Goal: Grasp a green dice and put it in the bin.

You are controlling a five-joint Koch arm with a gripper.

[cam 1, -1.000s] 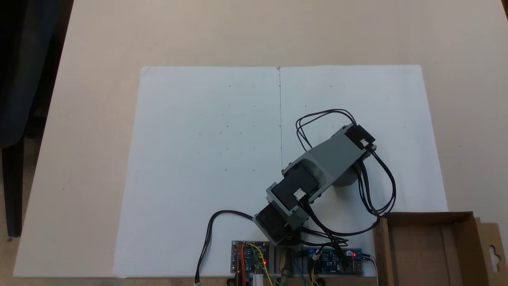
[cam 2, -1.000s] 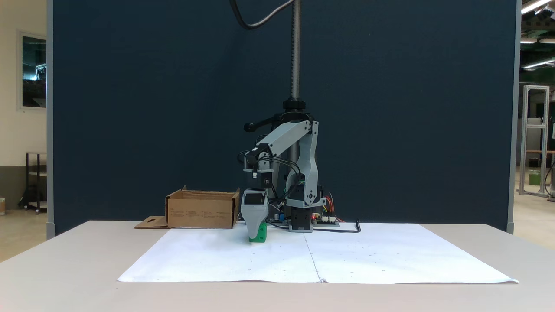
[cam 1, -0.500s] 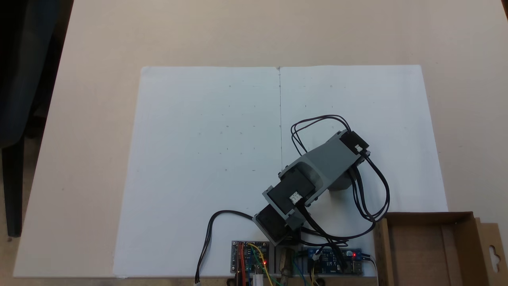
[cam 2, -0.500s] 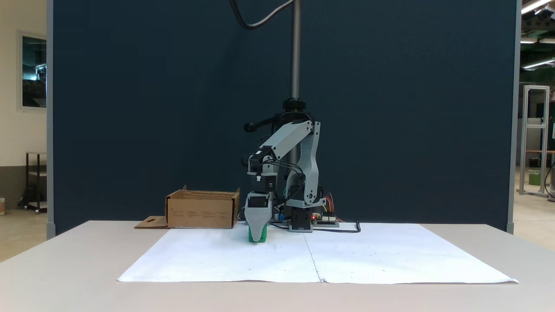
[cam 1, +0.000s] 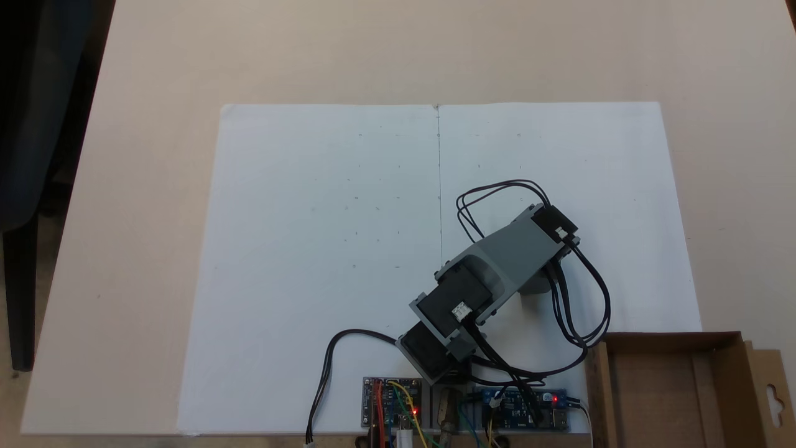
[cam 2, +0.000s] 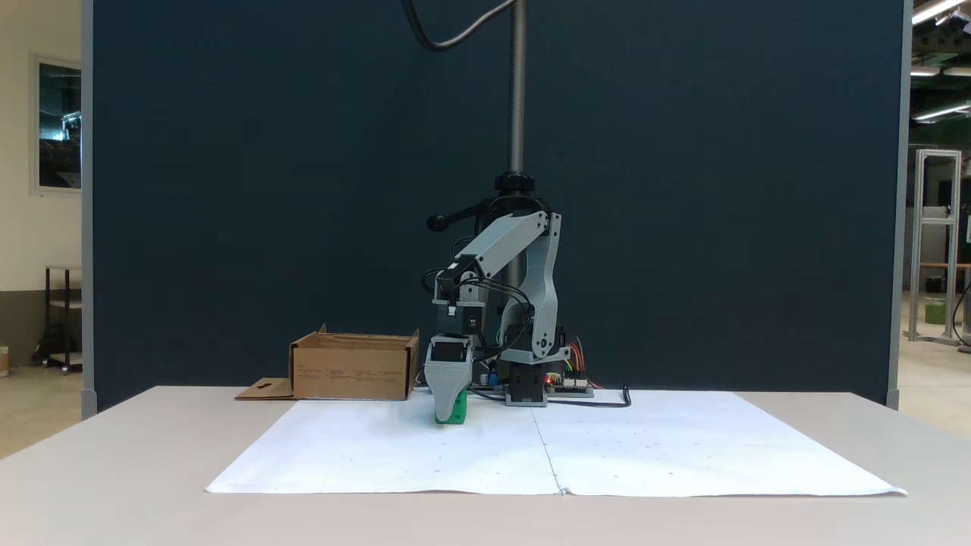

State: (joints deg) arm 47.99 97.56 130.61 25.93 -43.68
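In a fixed view from the front, white paper (cam 2: pixel 554 447) covers the middle and back of the counter (cam 2: pixel 114 470). On it the gripper (cam 2: pixel 449 413) points straight down, its grey jaw covering most of the green dice (cam 2: pixel 457 413), which sits at paper level; only a green sliver shows, pips unreadable. One jaw hides the other, so I cannot tell whether the gripper is clamped. Farther back, left of the arm, stands the bin (cam 2: pixel 353 369). From above, the bin (cam 1: pixel 724 354) is cut off at the frame's bottom; the visible floor is bare cardboard.
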